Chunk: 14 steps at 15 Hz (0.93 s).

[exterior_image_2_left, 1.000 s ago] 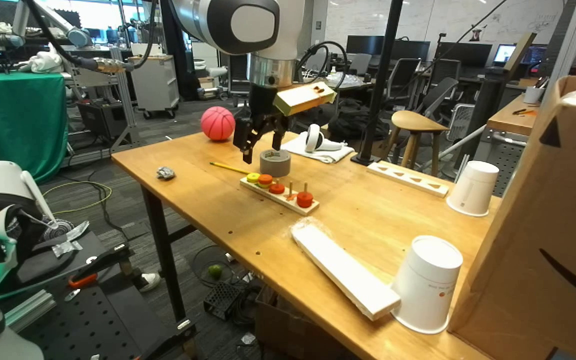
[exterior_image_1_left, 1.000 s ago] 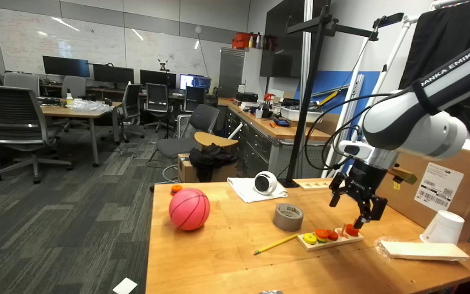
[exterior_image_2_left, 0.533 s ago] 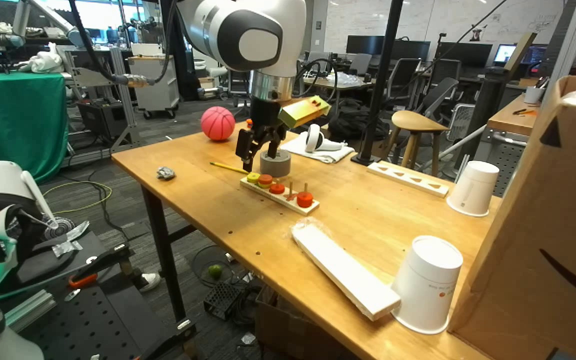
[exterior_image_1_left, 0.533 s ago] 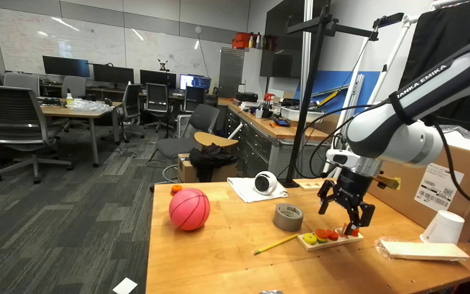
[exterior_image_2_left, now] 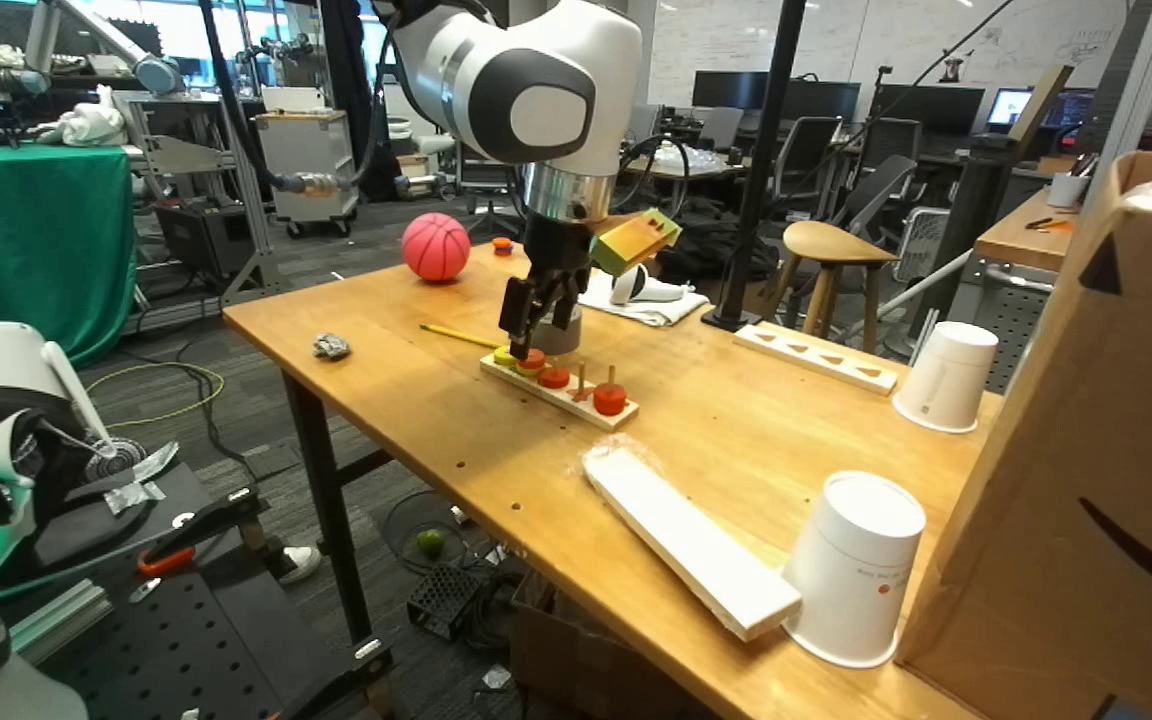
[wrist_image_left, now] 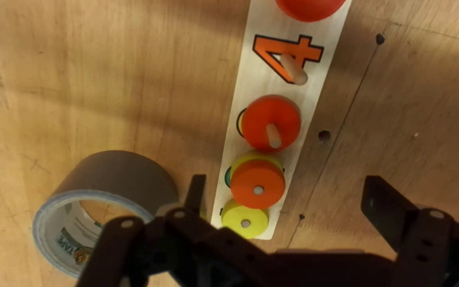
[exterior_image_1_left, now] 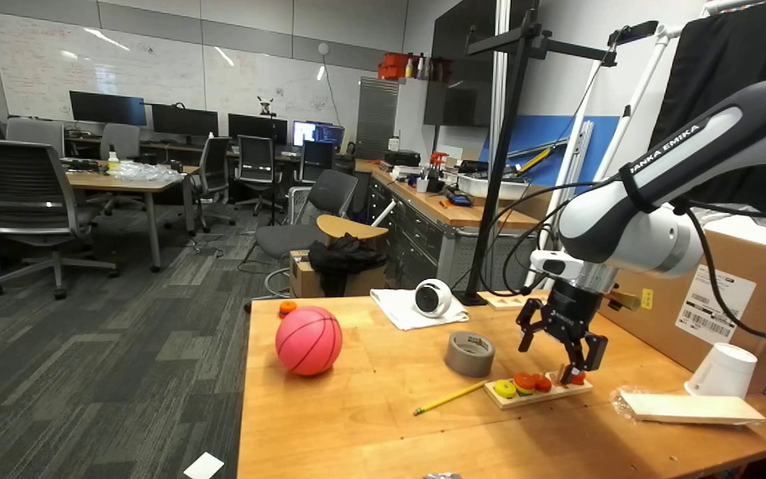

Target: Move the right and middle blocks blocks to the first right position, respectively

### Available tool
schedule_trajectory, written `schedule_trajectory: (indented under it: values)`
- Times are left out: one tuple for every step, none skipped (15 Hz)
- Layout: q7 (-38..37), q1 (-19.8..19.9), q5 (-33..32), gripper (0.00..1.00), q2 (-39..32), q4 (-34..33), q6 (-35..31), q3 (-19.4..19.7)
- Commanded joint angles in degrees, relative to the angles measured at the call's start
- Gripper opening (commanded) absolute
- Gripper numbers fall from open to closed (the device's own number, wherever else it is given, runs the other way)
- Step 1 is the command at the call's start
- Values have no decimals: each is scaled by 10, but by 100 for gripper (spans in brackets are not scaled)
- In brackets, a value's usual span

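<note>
"Since half a second ago my claw (wrist_image_left: 285, 185) has shifted; in an exterior view it now covers part of the yellow block (exterior_image_2_left: 503, 357). The peg board (wrist_image_left: 249, 88) on the table (exterior_image_1_left: 356, 412) hasn't budged."

"Are the fingers (wrist_image_left: 195, 194) together?"

"No, wide apart. On my wrist view the board's yellow end shows between them. They hang about a hand's width above the table."

"And our blocks?"

"All on the board's pegs (wrist_image_left: 273, 137). The orange block (wrist_image_left: 253, 181) sits on top of another yellow block (wrist_image_left: 254, 155). Next along is the red block (wrist_image_left: 263, 115), then a peg (wrist_image_left: 294, 69) standing on a printed 4 (wrist_image_left: 303, 50), then the end red block (wrist_image_left: 310, 7), cut off by my wrist view."

"What can you read?"

"That orange 4, outlined in black. TAPE inside the grey tape roll (wrist_image_left: 118, 171), near the board. On my arm (exterior_image_1_left: 695, 161), ANKA EMIKA, the start lost at a black strap (exterior_image_1_left: 636, 189). The cardboard box (exterior_image_1_left: 661, 329) carries a white label (exterior_image_1_left: 722, 289) with a barcode (exterior_image_1_left: 707, 318); its print is too small."
</note>
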<state>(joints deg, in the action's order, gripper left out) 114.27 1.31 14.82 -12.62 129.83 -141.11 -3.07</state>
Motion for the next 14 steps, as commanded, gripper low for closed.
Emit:
schedule_trajectory:
  values:
    - [41,23,23,100,-17,-12,-2,-19]
    - [46,26,25,100,-20,-13,-2,-22]
    - [48,27,26,100,-23,-14,-3,-25]
    - [52,29,26,100,-25,-14,-4,-28]
    - [55,30,22,100,-27,-13,-6,-30]
    - [57,31,21,100,-29,-14,-8,-31]
    - [61,32,20,100,-30,-14,-7,-32]
    - [62,32,17,100,-31,-13,-7,-31]
    - [63,32,15,100,-33,-13,-9,-30]
    - [63,32,13,100,-34,-13,-9,-29]
    - [66,33,13,100,-36,-13,-11,-29]
    - [68,34,12,100,-39,-13,-13,-29]
    - [69,35,11,100,-41,-14,-14,-29]
    - [71,36,10,100,-44,-15,-17,-29]
